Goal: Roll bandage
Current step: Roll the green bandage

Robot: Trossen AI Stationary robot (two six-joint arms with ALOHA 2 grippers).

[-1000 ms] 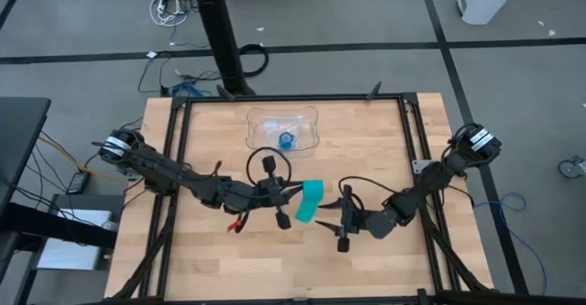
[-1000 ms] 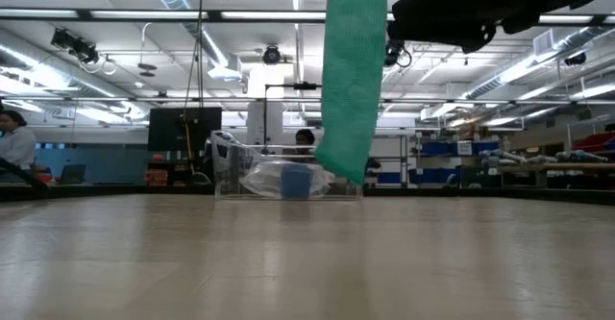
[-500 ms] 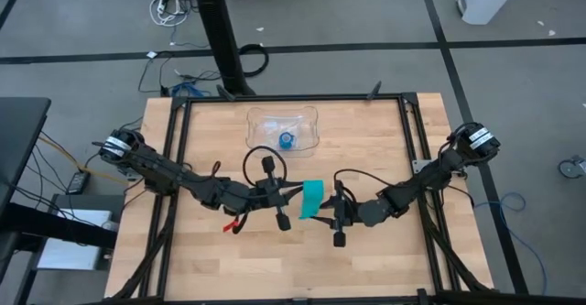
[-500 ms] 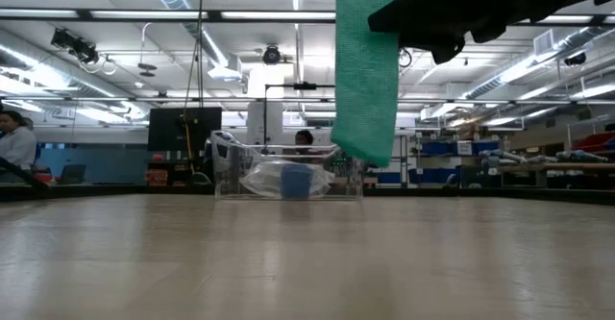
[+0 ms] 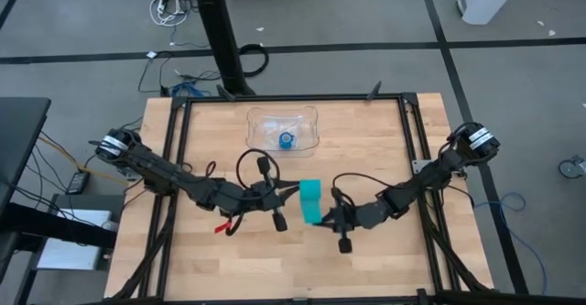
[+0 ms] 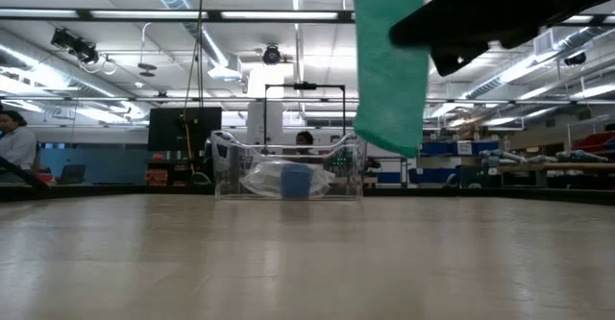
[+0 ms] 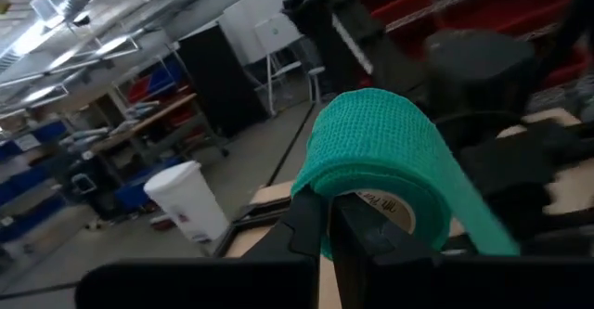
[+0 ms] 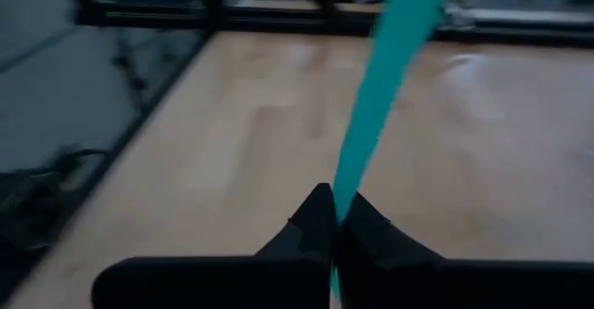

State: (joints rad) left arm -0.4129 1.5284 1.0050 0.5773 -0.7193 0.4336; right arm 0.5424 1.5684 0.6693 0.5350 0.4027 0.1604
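Mid-table, the left gripper (image 5: pixel 275 198) pinches the bandage (image 5: pixel 311 200) roll while the right gripper (image 5: pixel 322 218), at its 5 o'clock, pinches the loose tail, so next comes more winding.

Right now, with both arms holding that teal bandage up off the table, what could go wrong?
1. The right gripper pinches only the thin edge of the bandage tail; a tug could pull the strip free.
2. The left gripper holds the partly wound roll by its core, so slack could let the outer wraps loosen.
3. The loose end hangs above the table in the low view and could twist, so it would wind unevenly.
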